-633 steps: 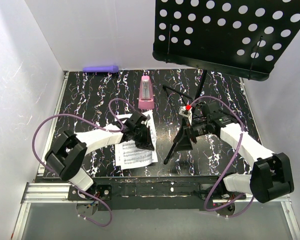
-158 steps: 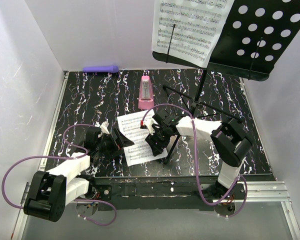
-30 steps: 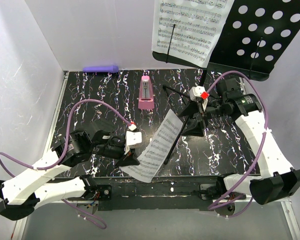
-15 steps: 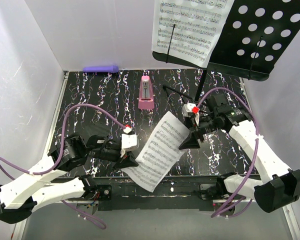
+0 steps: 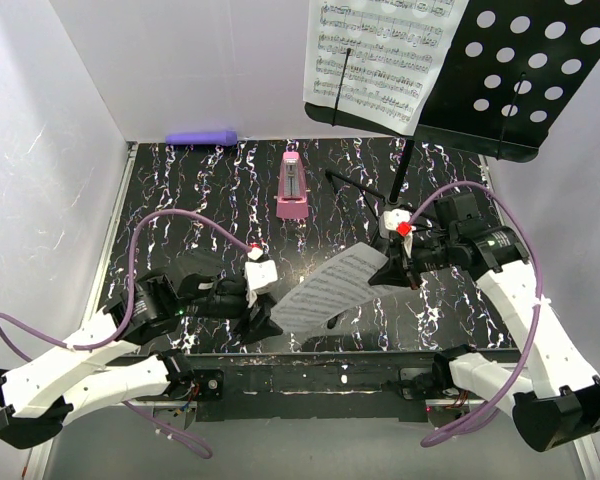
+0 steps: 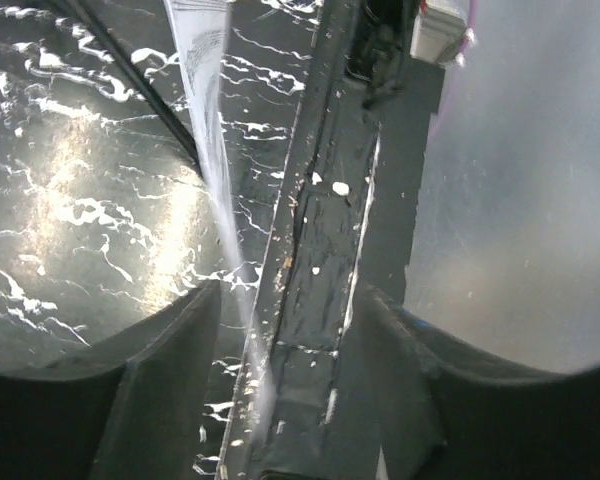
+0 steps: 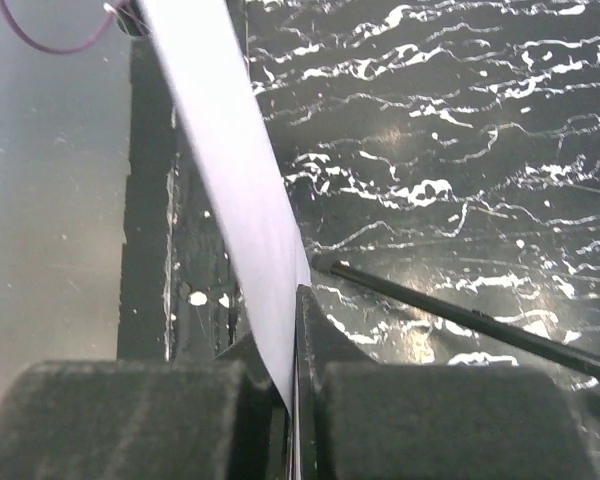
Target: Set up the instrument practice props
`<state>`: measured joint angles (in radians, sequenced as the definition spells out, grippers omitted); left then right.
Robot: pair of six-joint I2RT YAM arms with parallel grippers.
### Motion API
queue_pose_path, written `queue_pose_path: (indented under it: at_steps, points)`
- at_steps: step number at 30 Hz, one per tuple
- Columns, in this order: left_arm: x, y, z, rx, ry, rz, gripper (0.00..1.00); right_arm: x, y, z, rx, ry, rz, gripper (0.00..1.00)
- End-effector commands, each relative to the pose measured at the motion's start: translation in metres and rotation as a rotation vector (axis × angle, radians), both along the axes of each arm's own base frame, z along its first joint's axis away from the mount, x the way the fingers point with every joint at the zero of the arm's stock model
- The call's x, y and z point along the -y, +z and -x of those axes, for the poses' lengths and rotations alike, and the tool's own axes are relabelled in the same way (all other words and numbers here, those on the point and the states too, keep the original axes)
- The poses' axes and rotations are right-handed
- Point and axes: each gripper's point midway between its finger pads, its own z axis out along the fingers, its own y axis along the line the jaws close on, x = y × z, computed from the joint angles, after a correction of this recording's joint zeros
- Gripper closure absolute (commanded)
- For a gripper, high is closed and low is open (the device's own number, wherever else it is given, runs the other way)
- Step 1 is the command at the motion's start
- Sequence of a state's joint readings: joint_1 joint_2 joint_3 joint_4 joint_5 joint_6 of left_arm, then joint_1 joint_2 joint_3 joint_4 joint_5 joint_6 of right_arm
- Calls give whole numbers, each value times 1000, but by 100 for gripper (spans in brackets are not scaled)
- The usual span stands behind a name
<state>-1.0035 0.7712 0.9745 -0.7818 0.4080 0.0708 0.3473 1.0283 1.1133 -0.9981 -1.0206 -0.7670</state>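
Observation:
The black music stand (image 5: 525,85) rises at the back right, with one sheet-music page (image 5: 385,55) resting on its perforated desk. The second page (image 5: 330,290) hangs tilted above the table between the two arms. My right gripper (image 5: 396,264) is shut on that page's right edge; in the right wrist view the page (image 7: 230,170) runs out from the pinched jaws of my right gripper (image 7: 295,345). My left gripper (image 5: 262,320) stands open at the page's left end. The page (image 6: 215,170) shows edge-on between the spread fingers of my left gripper (image 6: 290,350). The pink metronome (image 5: 292,187) stands upright at the back centre.
A purple cylinder (image 5: 202,137) lies against the back wall. The stand's thin legs (image 5: 355,185) spread over the marbled table (image 5: 180,200), and one leg (image 7: 460,315) passes close to my right fingers. White walls close in the sides. The table's black front rail (image 5: 330,375) lies in front of the page.
My right gripper has come up and closed on the page's right edge. My left gripper has opened and let go of its end. The page has been lifted and tilted.

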Motion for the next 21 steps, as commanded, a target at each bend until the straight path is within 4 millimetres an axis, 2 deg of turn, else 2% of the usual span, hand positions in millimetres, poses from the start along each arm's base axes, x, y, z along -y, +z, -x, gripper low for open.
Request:
queue_pose_path:
  at_steps: [1,3,5,10,16,21]
  points:
    - [3,8,-25,45,147,48,30,21,3,11,94,-10,108,99]
    - [4,14,-34,46,208,87,2,29,2,20,87,-2,147,99]
    - [5,24,-39,83,236,146,2,36,-1,26,78,-6,185,99]
    - [11,51,-32,201,137,282,2,47,-4,36,43,-27,246,99]
    - [28,51,-32,286,10,248,2,50,0,36,20,-37,280,99]
    - [57,52,-57,357,-26,172,2,49,8,34,6,-28,278,99]
